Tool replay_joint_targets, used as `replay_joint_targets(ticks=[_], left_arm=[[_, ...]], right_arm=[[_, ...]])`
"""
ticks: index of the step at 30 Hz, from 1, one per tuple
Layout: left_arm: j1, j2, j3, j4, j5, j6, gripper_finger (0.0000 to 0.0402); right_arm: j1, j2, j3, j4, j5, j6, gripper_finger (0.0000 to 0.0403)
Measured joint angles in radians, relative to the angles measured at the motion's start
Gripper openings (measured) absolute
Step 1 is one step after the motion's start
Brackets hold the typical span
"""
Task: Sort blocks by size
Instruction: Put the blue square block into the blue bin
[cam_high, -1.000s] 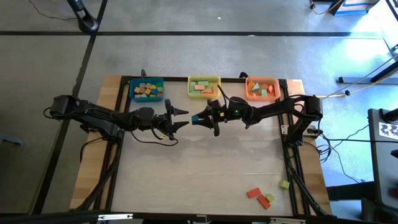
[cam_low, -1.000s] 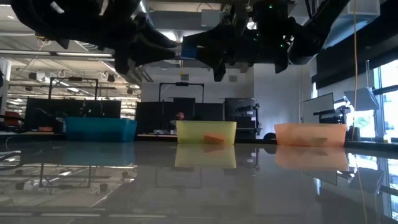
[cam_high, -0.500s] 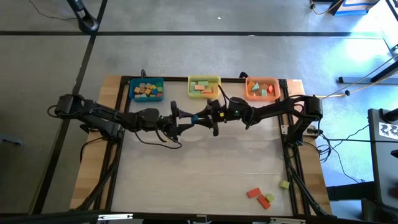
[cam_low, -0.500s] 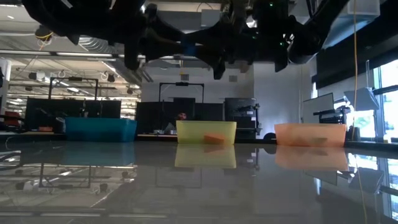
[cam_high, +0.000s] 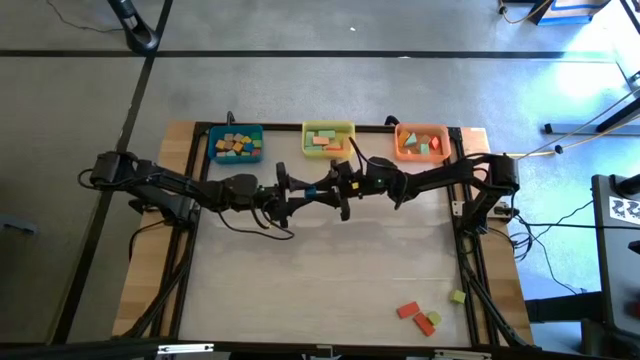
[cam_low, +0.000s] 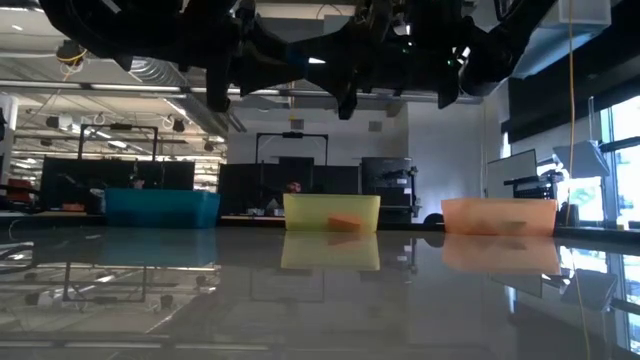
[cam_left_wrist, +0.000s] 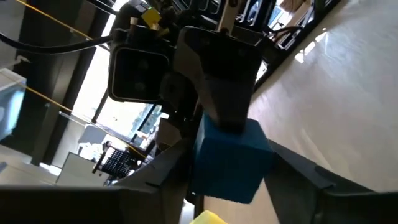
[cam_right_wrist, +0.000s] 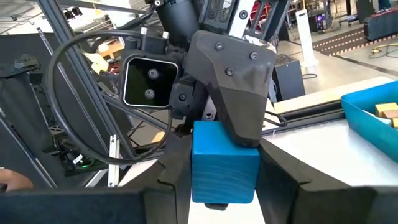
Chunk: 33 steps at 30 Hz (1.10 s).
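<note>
A blue cube (cam_high: 312, 190) hangs in mid-air over the table's middle, between my two grippers, which meet tip to tip. My left gripper (cam_high: 300, 192) comes from the left and my right gripper (cam_high: 320, 189) from the right. Both are shut on the cube. It fills the left wrist view (cam_left_wrist: 230, 162) and the right wrist view (cam_right_wrist: 224, 165), each with the other arm's finger lying over it. In the low view the arms hide the cube. Four loose blocks (cam_high: 420, 314) lie on the table at the near right. My left gripper pinches the blue cube by two opposite sides (cam_left_wrist: 198, 171) between its two fingers, level, from the table's left. The cube is lifted clear, high above the table. My right gripper pinches the same cube by its other pair of opposite sides (cam_right_wrist: 198, 174) between its two fingers, level, from the table's right. Its fingers are turned crosswise to those of the left gripper.
A blue bin (cam_high: 236, 145), a yellow bin (cam_high: 327, 138) and an orange bin (cam_high: 421, 142), each with blocks in it, stand in a row along the far edge. The wide table top (cam_high: 330, 270) lies between the arms and the near edge.
My left gripper has gone toward the table's right edge, up to my right gripper, and its fingers now stand on the blue cube that the right gripper holds. The right gripper and the cube have kept nearly still.
</note>
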Motion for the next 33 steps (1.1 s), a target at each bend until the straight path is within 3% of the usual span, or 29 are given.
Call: replay_joint_targets(ticks=[4, 9, 11, 15, 18, 23, 27, 33], left_arm=[[0.000, 0.000, 0.000, 0.005, 0.002, 0.020, 0.0125], [0.000, 0.000, 0.000, -0.002, 0.010, 0.025, 0.0122], [0.000, 0.000, 0.000, -0.002, 0.010, -0.008, 0.0122], [-0.005, -0.003, 0.001, -0.017, 0.008, -0.097, 0.0121], [-0.022, -0.041, 0.001, -0.069, -0.049, -0.135, 0.0121], [-0.048, -0.141, 0.001, -0.209, -0.155, -0.262, 0.0121], [-0.052, -0.241, 0.002, -0.341, -0.240, -0.400, 0.0121], [-0.027, -0.398, 0.001, -0.546, -0.459, -0.578, 0.0120]], right_arm=[[0.005, 0.000, 0.010, -0.007, -0.005, 0.015, 0.0133], [0.026, 0.000, 0.010, -0.014, 0.072, 0.012, 0.0142], [0.027, -0.001, 0.011, -0.019, 0.120, -0.003, 0.0159], [0.023, -0.018, 0.015, -0.079, 0.116, -0.032, 0.0210], [0.022, -0.093, 0.016, -0.201, 0.145, -0.116, 0.0245], [0.024, -0.239, 0.017, -0.437, 0.283, -0.194, 0.0282], [0.024, -0.328, 0.017, -0.580, 0.338, -0.213, 0.0292], [0.024, -0.374, 0.015, -0.745, 0.361, -0.211, 0.0289]])
